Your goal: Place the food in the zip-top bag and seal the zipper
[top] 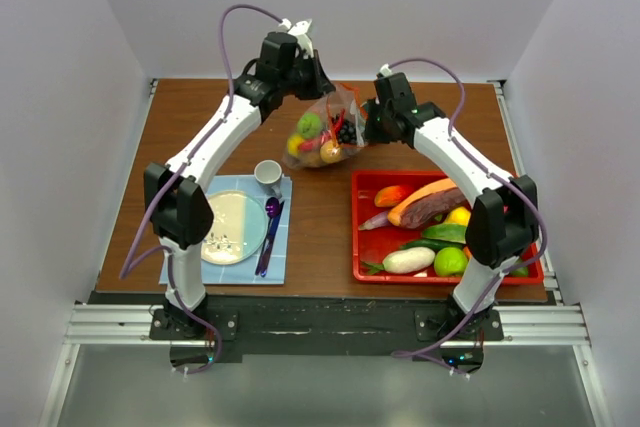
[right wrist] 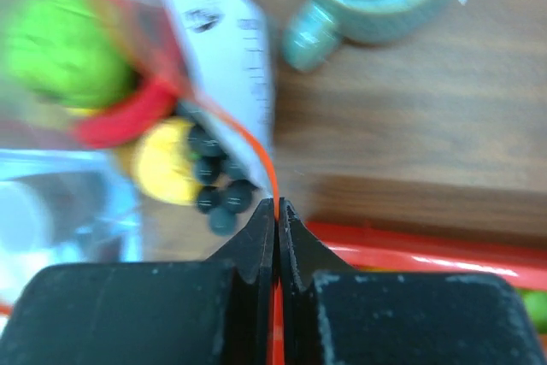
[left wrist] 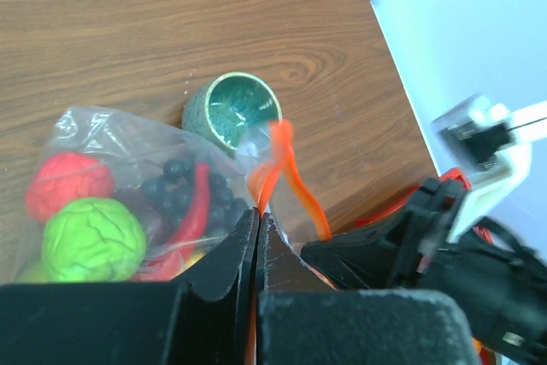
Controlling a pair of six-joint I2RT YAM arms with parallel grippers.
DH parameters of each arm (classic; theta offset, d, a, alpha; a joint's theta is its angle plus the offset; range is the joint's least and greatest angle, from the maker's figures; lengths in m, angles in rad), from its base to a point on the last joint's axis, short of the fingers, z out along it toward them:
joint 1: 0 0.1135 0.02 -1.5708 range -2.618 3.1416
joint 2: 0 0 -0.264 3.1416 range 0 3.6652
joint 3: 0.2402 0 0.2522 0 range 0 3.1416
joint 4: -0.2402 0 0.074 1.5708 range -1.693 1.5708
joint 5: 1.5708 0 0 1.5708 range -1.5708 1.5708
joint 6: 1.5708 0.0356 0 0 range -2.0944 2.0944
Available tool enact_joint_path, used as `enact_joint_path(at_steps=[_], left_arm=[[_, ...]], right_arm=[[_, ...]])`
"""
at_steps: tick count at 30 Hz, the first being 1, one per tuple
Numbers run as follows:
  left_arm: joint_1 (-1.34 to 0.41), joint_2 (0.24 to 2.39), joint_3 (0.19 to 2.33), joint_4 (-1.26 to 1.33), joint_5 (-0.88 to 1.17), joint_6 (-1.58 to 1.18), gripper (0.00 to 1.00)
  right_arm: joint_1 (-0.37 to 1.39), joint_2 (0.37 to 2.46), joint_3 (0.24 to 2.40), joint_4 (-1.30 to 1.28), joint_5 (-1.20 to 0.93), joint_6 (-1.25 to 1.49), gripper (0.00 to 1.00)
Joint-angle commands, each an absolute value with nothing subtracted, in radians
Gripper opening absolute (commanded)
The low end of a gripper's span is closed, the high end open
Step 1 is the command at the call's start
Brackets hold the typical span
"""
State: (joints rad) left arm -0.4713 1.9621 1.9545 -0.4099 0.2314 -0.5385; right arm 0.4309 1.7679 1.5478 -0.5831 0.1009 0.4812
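Your left tool [left wrist: 256,221] has its black fingers pressed together on the zipper [left wrist: 286,168], a thin orange-red strip that curls up out of the pinch. Your right tool [right wrist: 275,208] is clamped on that same strip further along, its tips meeting with only the strip between them. The bag [top: 325,132] hangs between the two tools over the far middle of the surface [top: 320,217]. You cannot tell from these views whether its bottom touches the wood.

Inside the crinkly clear plastic you have a bumpy lime-green ball [left wrist: 92,238], a rough red ball [left wrist: 67,184], a glossy red chili [left wrist: 198,203], a cluster of small dark grapes [left wrist: 175,190] and a yellow fruit [right wrist: 162,164], all piled at the low end. Just beyond the bag, a glazed teal cup [left wrist: 232,108] stands upright on the wood grain.

The red plastic tray [top: 356,237] sits at the near right of the surface. It holds a long orange carrot [top: 425,197], a purple yam [top: 437,209] touching it, a small yellow piece [top: 458,215], a round green fruit [top: 450,261] and a smooth white radish [top: 408,261].

At the near left lies a blue mat [top: 250,275]. It carries a pale round plate [top: 240,217], a small white cup [top: 267,173] at its far right corner and a purple spoon [top: 272,210] along its right edge.
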Motion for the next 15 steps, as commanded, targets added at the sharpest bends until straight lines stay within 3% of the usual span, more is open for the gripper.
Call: enact_joint_path(at_steps=[1,5,9,15], left_arm=[[-0.465,1.963,2.055,-0.394,0.276,-0.512,0.0],[-0.468,1.957,2.036,-0.4,0.291,-0.489,0.0],[-0.48,1.96,1.981,-0.371,0.339,-0.488,0.0],[-0.479,1.971,1.959,-0.367,0.353,-0.468,0.03]], right_arm=[[0.454,1.721,1.731,-0.589,0.008,0.526,0.0],[0.466,1.739,1.828,-0.643,0.078,0.546,0.0],[0.466,1.891,1.93,-0.696,0.031,0.56,0.0],[0.465,1.896,1.907,-0.641,0.037,0.6,0.0]])
